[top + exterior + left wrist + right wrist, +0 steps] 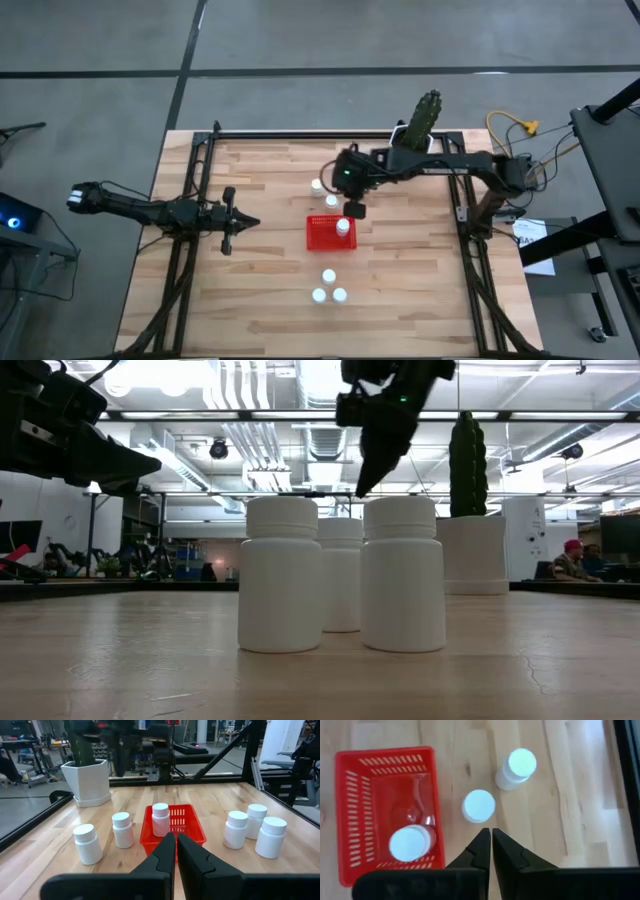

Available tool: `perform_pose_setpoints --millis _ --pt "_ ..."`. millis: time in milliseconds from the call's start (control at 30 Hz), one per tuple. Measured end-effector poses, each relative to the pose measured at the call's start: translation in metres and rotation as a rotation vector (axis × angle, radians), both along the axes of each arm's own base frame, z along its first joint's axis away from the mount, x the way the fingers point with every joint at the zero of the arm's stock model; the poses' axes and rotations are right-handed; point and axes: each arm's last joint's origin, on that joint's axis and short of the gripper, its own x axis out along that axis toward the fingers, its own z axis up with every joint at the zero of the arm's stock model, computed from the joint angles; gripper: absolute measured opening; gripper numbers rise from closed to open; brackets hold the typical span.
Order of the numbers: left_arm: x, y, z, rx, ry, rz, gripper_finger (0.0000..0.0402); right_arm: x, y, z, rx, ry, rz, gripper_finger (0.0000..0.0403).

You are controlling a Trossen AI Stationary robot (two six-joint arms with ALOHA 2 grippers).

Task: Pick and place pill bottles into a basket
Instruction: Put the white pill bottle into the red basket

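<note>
High view: red basket (328,234) mid-table, one bottle (343,227) inside at its right end. Right gripper (354,209) hangs just past the basket's far edge; two bottles (317,186) near it. Three bottles (328,276) toward the near edge. Left gripper (228,221) waits left of the basket.

Low view: three bottles (281,574) close up; cactus pot (474,554) behind.

Left wrist view: left fingers (161,855) clenched, empty.

Right wrist view: right fingers (481,848) closed, holding nothing, above bare table.

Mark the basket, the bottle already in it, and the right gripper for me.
basket (318,240): high view, bare floor of the red tray.
bottle in the basket (343,227): high view, its white cap.
right gripper (491,834): right wrist view, between the fingertips.
</note>
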Motion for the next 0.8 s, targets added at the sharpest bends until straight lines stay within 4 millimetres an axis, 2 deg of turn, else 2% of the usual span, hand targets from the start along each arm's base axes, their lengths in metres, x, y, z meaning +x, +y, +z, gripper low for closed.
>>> perform_pose_setpoints --millis 267,567,800 --pt "0.000 0.000 0.000 0.000 -0.004 -0.001 0.0000 -0.064 0.013 -0.005 0.021 -0.295 -0.004 0.0008" --pt "0.000 0.000 0.000 0.000 -0.004 -0.002 0.0000 -0.136 0.037 -0.006 0.181 -0.817 0.266 0.0008" --pt "0.000 0.000 0.003 -0.005 -0.034 -0.005 0.0000 -0.174 0.052 -0.028 0.165 -0.954 0.417 0.0008"
